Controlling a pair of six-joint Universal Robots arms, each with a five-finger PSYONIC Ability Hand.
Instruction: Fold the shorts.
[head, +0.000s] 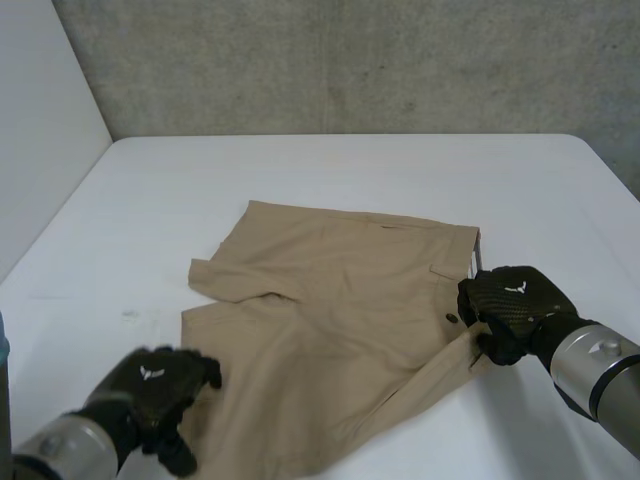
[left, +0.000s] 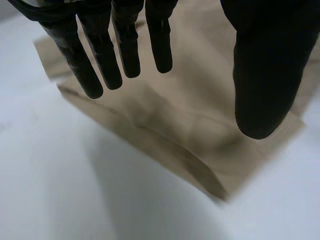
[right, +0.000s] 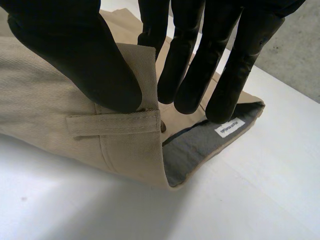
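1. Head view: the tan shorts (head: 340, 320) lie spread out in the middle of the white table (head: 350, 170). The waistband is toward the robot's right, and the legs run toward its left and the near edge.
2. The far leg has its hem folded over on itself, and a crease runs across the cloth near the waistband.
3. The right hand (head: 515, 300) sits at the waistband edge, at the near corner of the shorts, just beside a small dark button (head: 451, 319).
4. Right wrist view: the thumb (right: 75, 55) presses on the outer face of the waistband just above a belt loop (right: 112, 124). The fingers (right: 190, 65) reach down on the inner side.
5. The waistband edge stands up between thumb and fingers, so this hand has the cloth pinched.
6. Beneath the fingertips the waistband gapes, showing the grey lining (right: 200, 147) and a small white label (right: 229, 128).
7. The left hand (head: 155, 385) is at the near left of the table, right at the hem of the near leg.
8. Left wrist view: its fingers (left: 100, 55) are straight and spread, with the thumb (left: 265, 75) held well apart. It grasps nothing.
9. The leg's corner lies under this hand's fingertips and palm, with bare table beyond the hem. Whether the fingertips touch the cloth cannot be told.
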